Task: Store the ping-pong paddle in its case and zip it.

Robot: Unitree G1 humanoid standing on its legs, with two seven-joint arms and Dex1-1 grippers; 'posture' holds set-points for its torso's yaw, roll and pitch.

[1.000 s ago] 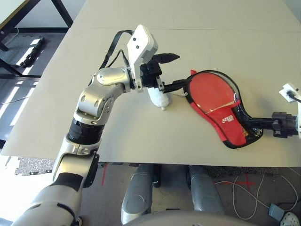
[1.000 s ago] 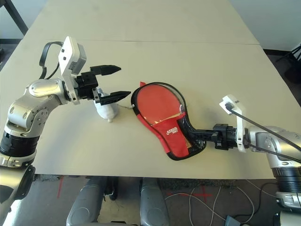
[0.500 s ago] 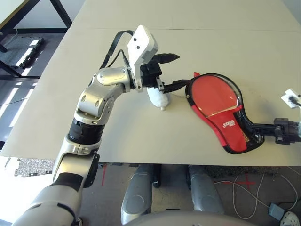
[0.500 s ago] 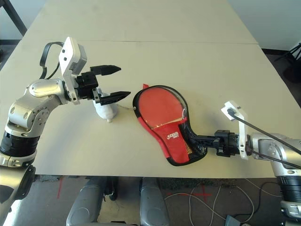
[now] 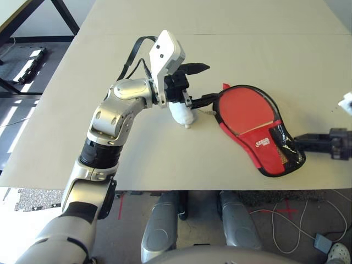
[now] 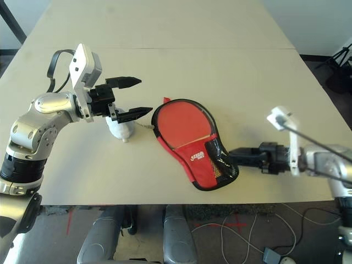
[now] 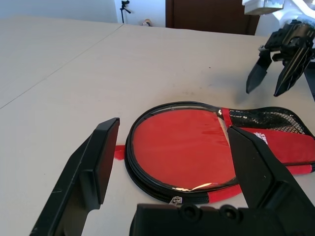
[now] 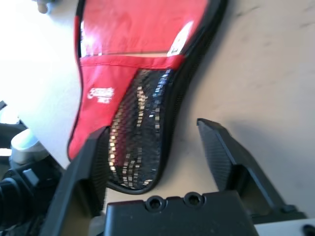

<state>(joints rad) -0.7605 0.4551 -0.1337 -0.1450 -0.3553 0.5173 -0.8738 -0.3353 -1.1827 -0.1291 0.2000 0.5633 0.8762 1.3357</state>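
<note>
The red case [image 5: 250, 124] lies flat on the table, black mesh pocket [image 8: 140, 123] at its narrow end, black zipper edging round its round end [image 7: 182, 147]. The ping-pong paddle is in the case, its red face showing through the clear window. My right gripper [image 6: 235, 156] is open just off the narrow mesh end, its fingers [image 8: 224, 157] apart on either side of the tip and not touching it. My left gripper [image 6: 145, 96] hangs open above the table beside the round end, its lower finger near the zipper edge. The zipper pull [image 7: 173, 200] sits at the round end, facing the left gripper.
A white fluffy plush toy [image 5: 183, 114] lies under the left gripper, just left of the case. The table's front edge [image 5: 220, 190] runs close below the case's narrow end. A seam [image 6: 192, 48] crosses the table farther back.
My right gripper has opened and let go of the case's narrow end, drawing back a little to the right. The case has turned slightly and settled on the table. The left arm has not moved.
</note>
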